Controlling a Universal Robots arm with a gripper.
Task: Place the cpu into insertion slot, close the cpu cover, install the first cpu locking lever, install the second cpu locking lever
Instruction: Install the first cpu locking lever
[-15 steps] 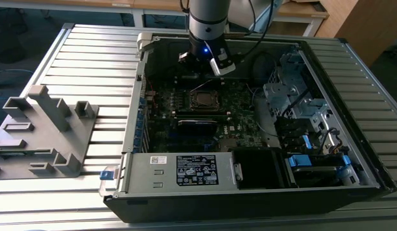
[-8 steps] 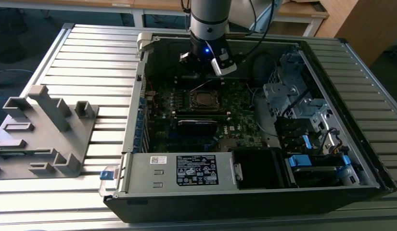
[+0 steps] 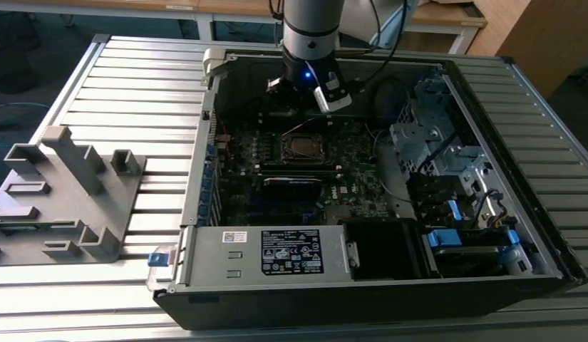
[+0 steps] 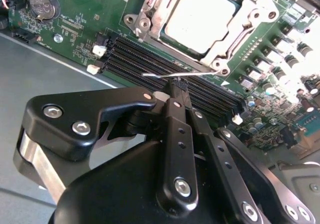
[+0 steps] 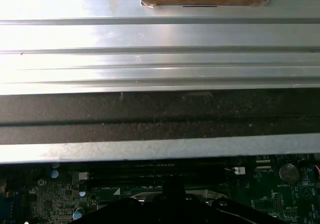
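Note:
The cpu (image 4: 200, 15), with its dull silver top, lies flat in the socket (image 3: 302, 148) on the green motherboard. The silver cpu cover (image 4: 242, 26) lies down around it as a frame. A thin wire locking lever (image 4: 200, 74) sticks out from the socket corner and runs across the tips of my gripper (image 4: 176, 86). The black fingers (image 4: 172, 114) stand shut together right at the lever. In the exterior view my gripper (image 3: 298, 108) hangs inside the open case just behind the socket. My gripper (image 5: 172, 186) also shows dark against the board in the first wrist view.
Black memory slots (image 4: 145, 59) run between my gripper and the socket. A coin battery (image 4: 41, 5) sits on the board. A black-labelled power supply (image 3: 289, 253) fills the case front, drive bays with blue tabs (image 3: 465, 235) sit at the exterior view's right, and a grey fixture (image 3: 65, 192) stands on the slatted table.

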